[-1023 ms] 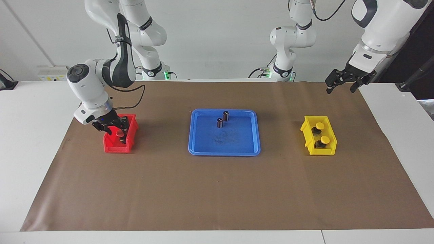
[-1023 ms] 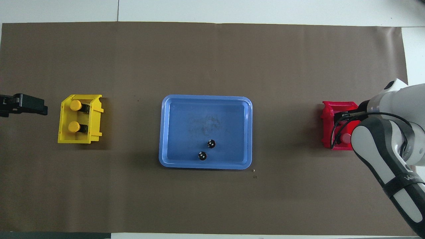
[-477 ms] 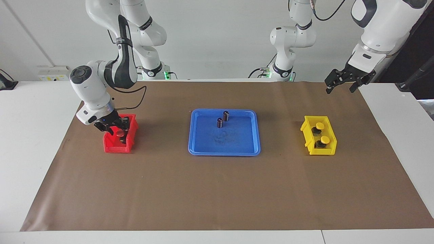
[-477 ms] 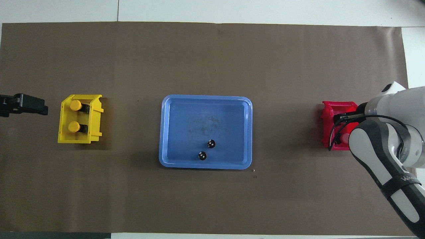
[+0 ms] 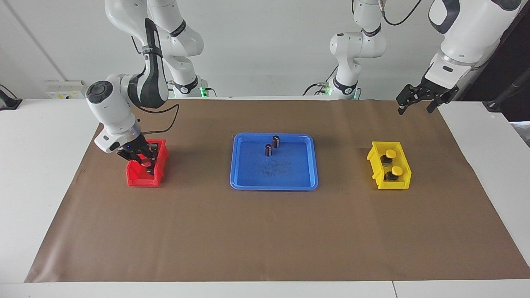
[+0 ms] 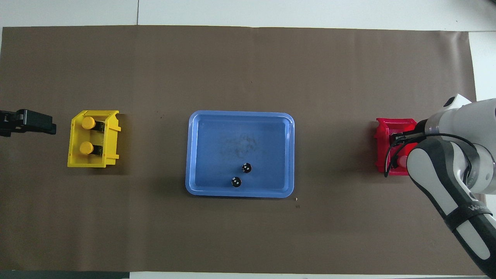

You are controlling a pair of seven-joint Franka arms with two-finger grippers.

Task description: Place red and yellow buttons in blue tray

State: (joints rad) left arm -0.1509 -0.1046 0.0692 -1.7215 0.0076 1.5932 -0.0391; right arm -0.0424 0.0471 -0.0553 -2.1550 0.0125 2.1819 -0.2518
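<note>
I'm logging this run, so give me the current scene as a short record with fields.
blue tray: mid-table, holds only two dark capless cylinders, standing upright
yellow buttons: two, in the yellow bin, toward the left arm's end
red buttons: two, one at the right tool, one beside it
red bin: toward the right arm's end
right tool: in the red bin, around one red button; grip unclear
left tool: raised, waiting, nothing in it
buttons in tray: none

Yellow buttons: two. Red buttons: two. Dark capless cylinders: two. Blue tray: one. Red bin: one. Yellow bin: one.
</note>
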